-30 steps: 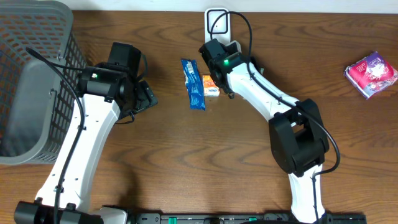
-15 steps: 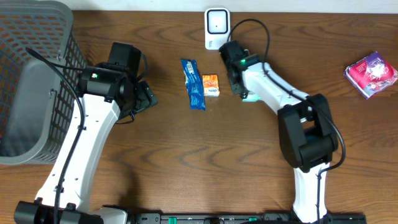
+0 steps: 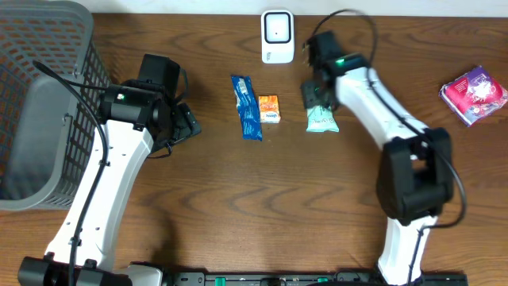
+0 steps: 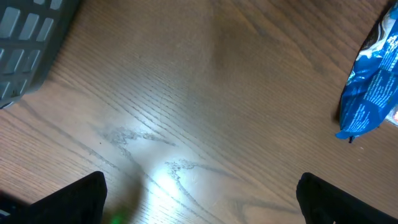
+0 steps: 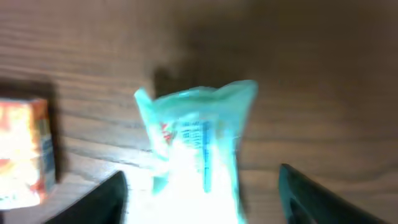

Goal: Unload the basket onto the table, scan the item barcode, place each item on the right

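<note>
The right pincer [image 5: 205,202] has swung from the small orange carton [image 3: 269,109] toward 3 o'clock, fingers apart above a teal plastic packet [image 3: 321,119]; left pincer [image 4: 205,199] stays spread.

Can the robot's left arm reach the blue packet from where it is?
Probably yes. The left arm points toward the blue packet. Only bare table lies between them, and its jaws stand wide open.
</note>
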`<state>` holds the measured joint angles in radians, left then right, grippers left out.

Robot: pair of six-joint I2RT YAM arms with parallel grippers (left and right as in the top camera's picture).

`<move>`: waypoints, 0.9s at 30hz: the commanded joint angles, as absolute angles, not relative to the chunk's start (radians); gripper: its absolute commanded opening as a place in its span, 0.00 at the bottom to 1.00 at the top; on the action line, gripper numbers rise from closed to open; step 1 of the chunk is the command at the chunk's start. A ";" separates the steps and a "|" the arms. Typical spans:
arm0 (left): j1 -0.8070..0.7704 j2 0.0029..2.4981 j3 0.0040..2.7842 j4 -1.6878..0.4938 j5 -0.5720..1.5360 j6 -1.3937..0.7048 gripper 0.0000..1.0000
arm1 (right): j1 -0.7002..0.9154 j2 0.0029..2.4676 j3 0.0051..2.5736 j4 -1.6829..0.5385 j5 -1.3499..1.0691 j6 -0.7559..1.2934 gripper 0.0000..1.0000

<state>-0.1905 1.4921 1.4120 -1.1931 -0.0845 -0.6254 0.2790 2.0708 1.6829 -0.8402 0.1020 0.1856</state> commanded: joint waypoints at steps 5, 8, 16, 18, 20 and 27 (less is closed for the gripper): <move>-0.186 1.494 1.411 -1.196 -0.091 -0.630 0.98 | 0.157 2.038 1.684 -0.902 -0.170 0.148 0.96; -0.186 1.494 1.411 -1.196 -0.091 -0.630 0.98 | 0.149 2.062 1.634 -0.862 -0.175 0.155 0.95; -0.186 1.494 1.411 -1.196 -0.091 -0.630 0.98 | 0.130 2.119 1.562 -0.702 -0.287 0.255 0.80; -0.186 1.494 1.411 -1.196 -0.091 -0.630 0.98 | 0.120 2.135 1.562 -0.698 -0.287 0.275 0.75; -0.186 1.494 1.411 -1.196 -0.091 -0.630 0.98 | 0.108 2.146 1.562 -0.704 -0.287 0.276 0.69; -0.186 1.494 1.411 -1.196 -0.091 -0.630 0.98 | 0.083 2.153 1.539 -0.723 -0.329 0.264 0.62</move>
<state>-0.1905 1.4921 1.4120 -1.1931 -0.0841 -0.6254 0.0933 2.1410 1.5597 -0.7204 -0.2890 0.2592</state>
